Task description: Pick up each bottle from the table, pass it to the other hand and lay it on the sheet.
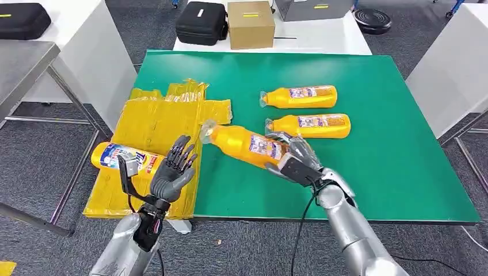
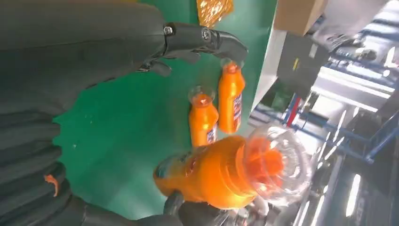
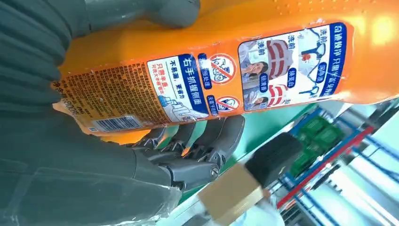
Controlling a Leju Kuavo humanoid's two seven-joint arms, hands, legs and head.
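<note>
Four yellow bottles show in the head view: two lie side by side on the green tabletop (image 1: 391,172), the far bottle (image 1: 300,97) and the near bottle (image 1: 311,126), both with caps toward the robot's left; a delivered bottle (image 1: 118,158) lies on the yellow sheet (image 1: 155,123); and the held bottle (image 1: 244,142) is gripped at its base end by the right hand (image 1: 293,158), raised off the tabletop with its clear cap aimed at the left hand (image 1: 174,171). That left hand stands upright over the sheet's edge, fingers spread and holding nothing, apart from the cap. From the left wrist view, the held bottle's cap (image 2: 277,165) faces the camera, the two lying bottles sit beyond it, and the dark fingers (image 2: 207,40) reach out spread above the green surface. From the right wrist view, the fingers (image 3: 207,141) wrap under the label while the thumb (image 3: 160,12) presses the opposite side. The risk, as I judge it, is in the handover: the grip sits at one end, so the long body could tip or slip if the right hand releases before the left has closed, dropping it short of the sheet or onto the delivered bottle
</note>
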